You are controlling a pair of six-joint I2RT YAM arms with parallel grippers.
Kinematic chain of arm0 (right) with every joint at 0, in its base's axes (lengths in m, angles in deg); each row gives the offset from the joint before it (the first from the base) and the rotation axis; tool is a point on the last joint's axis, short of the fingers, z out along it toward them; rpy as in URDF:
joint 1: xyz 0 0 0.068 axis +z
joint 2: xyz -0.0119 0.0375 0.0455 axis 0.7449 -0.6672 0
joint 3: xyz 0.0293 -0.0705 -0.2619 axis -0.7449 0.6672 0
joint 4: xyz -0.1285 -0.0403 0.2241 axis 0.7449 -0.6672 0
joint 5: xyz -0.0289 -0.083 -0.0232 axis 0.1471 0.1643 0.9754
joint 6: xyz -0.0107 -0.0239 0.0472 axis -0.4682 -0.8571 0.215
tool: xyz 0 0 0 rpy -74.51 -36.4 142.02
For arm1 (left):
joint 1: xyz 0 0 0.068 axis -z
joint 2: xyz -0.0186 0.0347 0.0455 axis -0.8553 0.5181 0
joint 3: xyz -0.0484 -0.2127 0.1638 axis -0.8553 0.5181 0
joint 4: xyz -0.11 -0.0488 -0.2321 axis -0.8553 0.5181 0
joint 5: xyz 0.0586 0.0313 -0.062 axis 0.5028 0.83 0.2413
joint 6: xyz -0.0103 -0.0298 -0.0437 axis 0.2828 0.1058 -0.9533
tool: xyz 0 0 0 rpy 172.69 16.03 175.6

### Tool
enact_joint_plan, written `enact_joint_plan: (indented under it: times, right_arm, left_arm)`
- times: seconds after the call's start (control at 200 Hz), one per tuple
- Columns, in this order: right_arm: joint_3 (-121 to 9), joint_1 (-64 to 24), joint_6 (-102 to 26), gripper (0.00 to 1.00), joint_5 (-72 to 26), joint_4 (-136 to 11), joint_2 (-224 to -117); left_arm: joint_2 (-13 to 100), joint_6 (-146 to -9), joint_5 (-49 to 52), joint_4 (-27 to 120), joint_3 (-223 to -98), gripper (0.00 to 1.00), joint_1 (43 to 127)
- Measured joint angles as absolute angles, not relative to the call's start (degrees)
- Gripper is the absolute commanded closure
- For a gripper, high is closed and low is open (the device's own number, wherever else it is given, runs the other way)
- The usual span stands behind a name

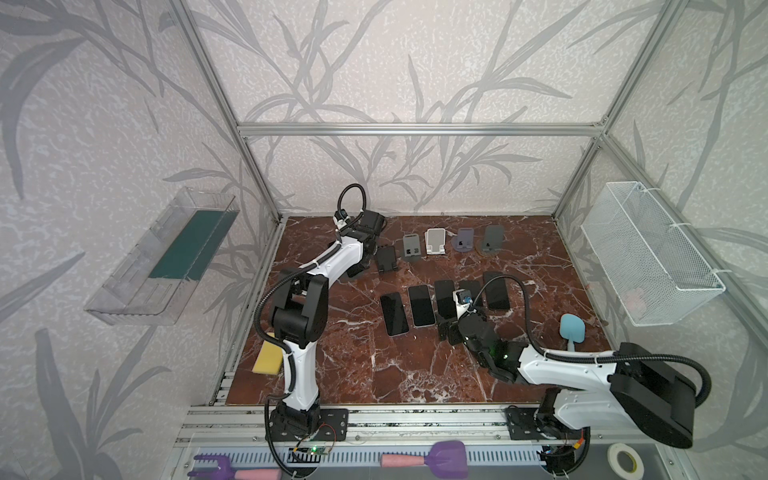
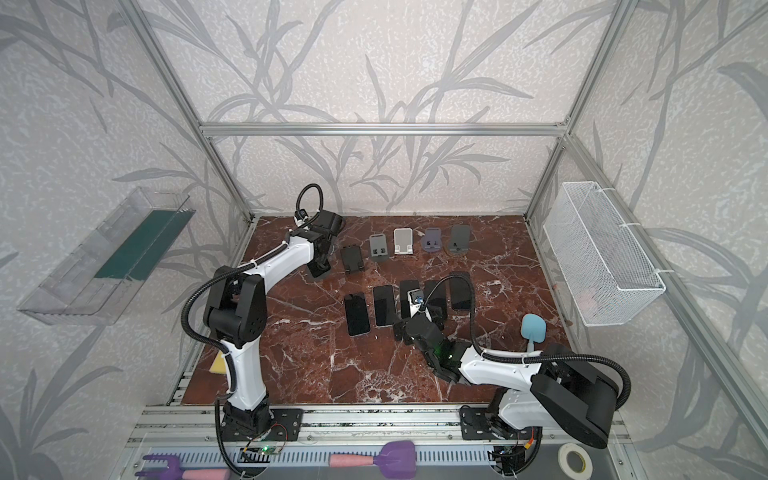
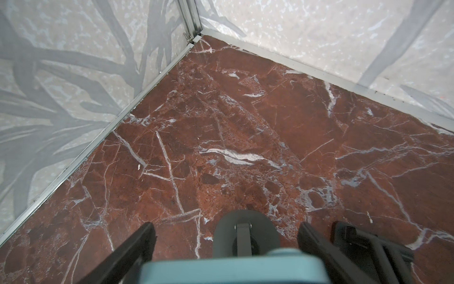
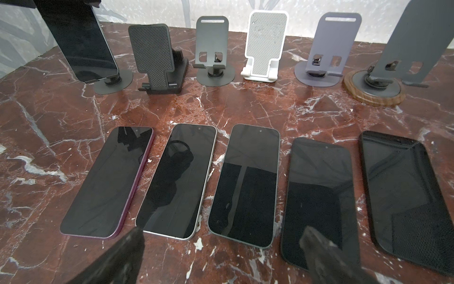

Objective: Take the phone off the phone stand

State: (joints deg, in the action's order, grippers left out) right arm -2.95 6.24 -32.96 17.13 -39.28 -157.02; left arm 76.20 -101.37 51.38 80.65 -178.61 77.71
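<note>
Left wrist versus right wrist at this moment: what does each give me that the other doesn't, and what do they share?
Only the left wrist view shows the left gripper, with its fingers either side of the phone's top edge. Whether they touch it is unclear. It also shows the enclosure corner.

Only the right wrist view shows the open right gripper, five flat phones in a row, and the white stand with its three empty neighbours.

Both show the marble table, the phone on its round stand base and the black stand beside it.
</note>
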Motion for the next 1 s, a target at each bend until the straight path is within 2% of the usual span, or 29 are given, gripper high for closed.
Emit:
enact_joint_plan:
  times: [0.245, 0.36, 1.0]
  right_arm:
    - [-2.99, 6.24, -32.96, 0.01, 17.06, -39.28, -157.15]
    - [-3.10, 6.24, -32.96, 0.01, 17.06, -39.28, -157.17]
    - [-3.63, 6.24, -32.96, 0.01, 16.60, -39.28, -157.85]
  left_arm:
    - [76.20, -99.76, 51.18, 78.42, -177.86, 0.31, 77.73]
    - [75.83, -98.25, 51.16, 76.76, -176.88, 0.36, 77.73]
    - [72.07, -93.29, 48.49, 71.28, -171.15, 0.42, 77.73]
